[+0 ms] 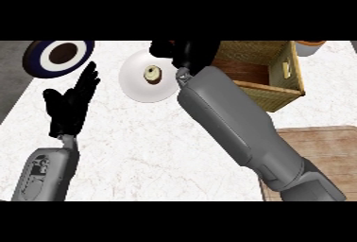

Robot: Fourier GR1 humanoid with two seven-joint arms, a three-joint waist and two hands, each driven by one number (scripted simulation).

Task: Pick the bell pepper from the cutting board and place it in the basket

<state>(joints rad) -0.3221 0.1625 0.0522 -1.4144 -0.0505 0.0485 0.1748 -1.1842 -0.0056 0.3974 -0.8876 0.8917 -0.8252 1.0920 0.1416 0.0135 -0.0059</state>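
overhead, the wicker basket (273,92) at upper right shows its brown floor; the right hand (190,51) is at its left rim, grip impossible to tell; the left hand (70,105) rests at left, fingers straight and apart.

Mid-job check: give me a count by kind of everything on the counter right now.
Plates: 2 (white plate, dark-rimmed plate)
Basket: 1
Cutting board: 1
Small round item on the white plate: 1
Orange object, cut off at top right: 1
Bell pepper: 0 in view
Total: 6
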